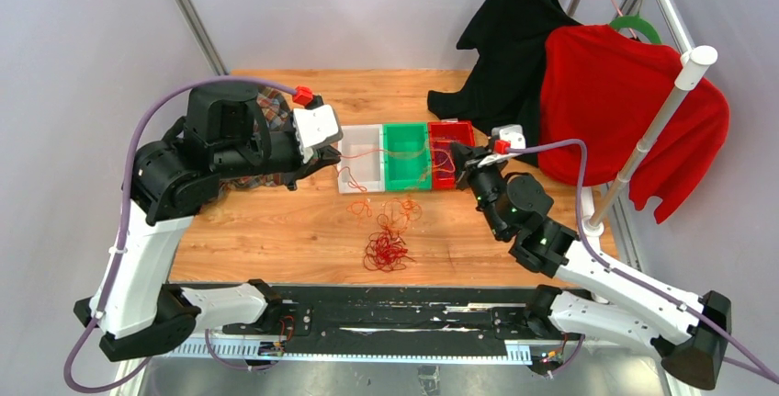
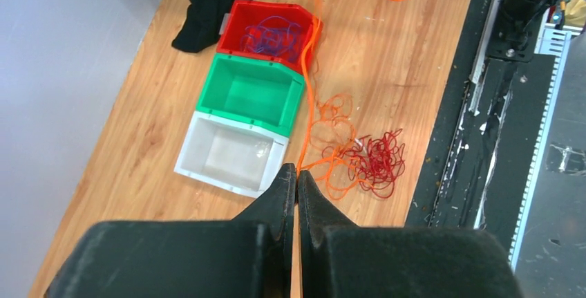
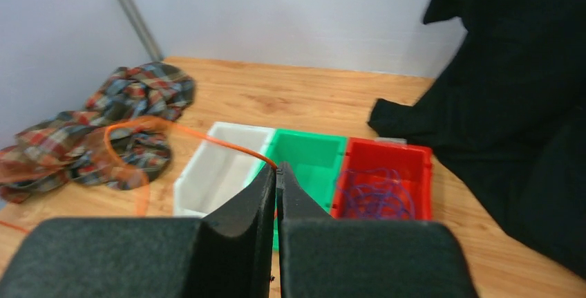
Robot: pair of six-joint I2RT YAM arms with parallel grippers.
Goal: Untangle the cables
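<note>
Black fingers (image 2: 282, 191) of the left claw (image 2: 297, 173) fill the bottom of the left wrist view. They are pressed together with no gap, and an orange strand (image 2: 306, 104) is pinched at their very tips. From there the strand climbs the frame, past the right-hand edge of the red bin (image 2: 235, 18), and leaves at the top.

The cables (image 2: 359, 156) are thin, wiry and curly. A dense red tangle (image 2: 379, 162) lies on the wooden tabletop (image 2: 401, 56) right of centre. Looser orange loops (image 2: 333, 119) lie just beside it and partly run into it. Dark purple-blue strands (image 2: 273, 35) are coiled inside the red bin. The green bin (image 2: 207, 97) and the white bin (image 2: 188, 165) below it hold no strands that I can make out.

In the right wrist view the right claw (image 3: 276, 173) is likewise closed tight. It clamps the orange strand, which comes in from the left in a wide blurred arc in front of a plaid cloth (image 3: 131, 101). A black garment (image 3: 511, 104) fills the right side of that frame.

From the top camera the left claw sits at the left edge of the white bin and the right claw at the right edge of the red bin. A fine orange line stretches across the bins between them. It seems to be the one strand held at both ends, though it is too thin there to be sure. The red tangle lies below the bins at centre frame, with the orange loops between it and the bins.
</note>
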